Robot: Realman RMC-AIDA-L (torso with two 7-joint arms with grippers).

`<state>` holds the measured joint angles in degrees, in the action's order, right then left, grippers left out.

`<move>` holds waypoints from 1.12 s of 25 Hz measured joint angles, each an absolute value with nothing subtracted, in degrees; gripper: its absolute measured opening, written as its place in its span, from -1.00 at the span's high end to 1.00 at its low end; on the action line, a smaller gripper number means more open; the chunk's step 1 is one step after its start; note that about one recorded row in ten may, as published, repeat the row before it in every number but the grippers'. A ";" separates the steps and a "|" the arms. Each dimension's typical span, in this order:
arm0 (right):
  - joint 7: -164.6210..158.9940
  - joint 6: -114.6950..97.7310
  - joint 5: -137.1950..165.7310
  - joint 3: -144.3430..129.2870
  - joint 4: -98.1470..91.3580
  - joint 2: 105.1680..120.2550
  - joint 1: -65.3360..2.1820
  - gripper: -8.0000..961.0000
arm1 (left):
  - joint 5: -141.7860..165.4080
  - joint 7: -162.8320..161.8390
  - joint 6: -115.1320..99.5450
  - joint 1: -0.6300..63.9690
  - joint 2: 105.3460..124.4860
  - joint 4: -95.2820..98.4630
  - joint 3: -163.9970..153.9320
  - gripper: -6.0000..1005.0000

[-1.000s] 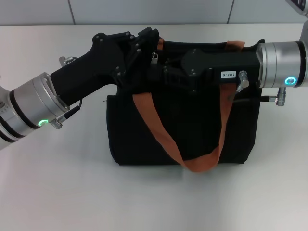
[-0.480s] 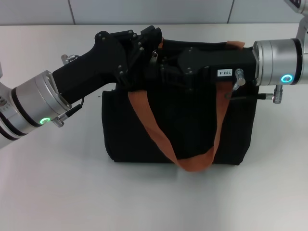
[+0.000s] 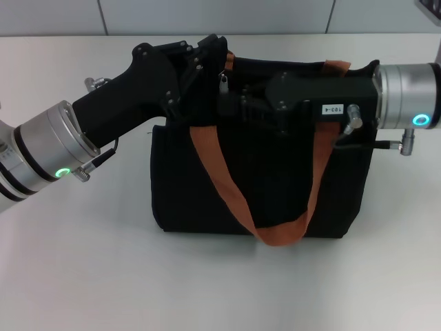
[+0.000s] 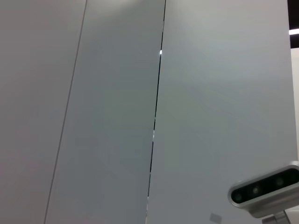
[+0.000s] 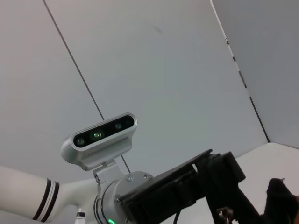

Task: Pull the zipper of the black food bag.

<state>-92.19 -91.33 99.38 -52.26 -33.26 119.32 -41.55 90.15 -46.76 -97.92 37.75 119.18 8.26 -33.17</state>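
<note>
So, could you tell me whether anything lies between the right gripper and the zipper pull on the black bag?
Nothing visible does. In the head view the right gripper is already at the zipper on the top edge of the black food bag, with the left gripper close beside it.

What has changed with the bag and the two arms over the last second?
Not much. The right gripper drew back slightly toward the robot's right after pushing inward half a second ago, and the black bag shifted back with it. The zipper pull sits at about the same spot near the left gripper, which stayed at the bag's top left corner. The orange straps hang as before.
</note>
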 joint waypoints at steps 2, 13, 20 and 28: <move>-92.26 -91.86 98.46 -52.18 -33.35 119.17 -40.96 0.99 | 90.13 -46.76 -97.85 37.74 119.17 8.26 -33.17 0.93; -94.11 -92.99 96.57 -49.93 -36.20 119.00 -38.40 0.99 | 90.11 -46.76 -97.63 37.88 119.17 8.26 -33.22 0.93; -95.50 -92.77 96.46 -49.02 -35.93 119.00 -38.71 0.99 | 90.11 -46.76 -97.56 37.94 119.17 8.26 -33.22 0.93; -96.40 -92.27 96.14 -49.04 -35.77 119.00 -39.28 0.99 | 90.11 -46.76 -97.54 38.04 119.17 8.26 -33.22 0.92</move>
